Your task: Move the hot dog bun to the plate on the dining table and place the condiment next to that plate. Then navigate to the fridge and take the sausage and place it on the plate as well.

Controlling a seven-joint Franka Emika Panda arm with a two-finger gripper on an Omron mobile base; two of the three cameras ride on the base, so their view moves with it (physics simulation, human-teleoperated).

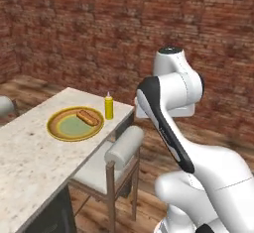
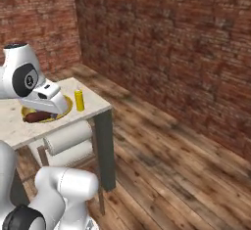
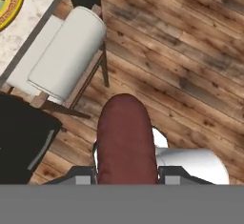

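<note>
Reddish-brown sausage [image 3: 126, 139] sits clamped in the gripper [image 3: 126, 173]; bun [image 1: 88, 117] lies on plate [image 1: 57, 130].

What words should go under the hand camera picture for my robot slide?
The gripper carries the reddish-brown sausage above the wooden floor, beside a cushioned stool.
</note>
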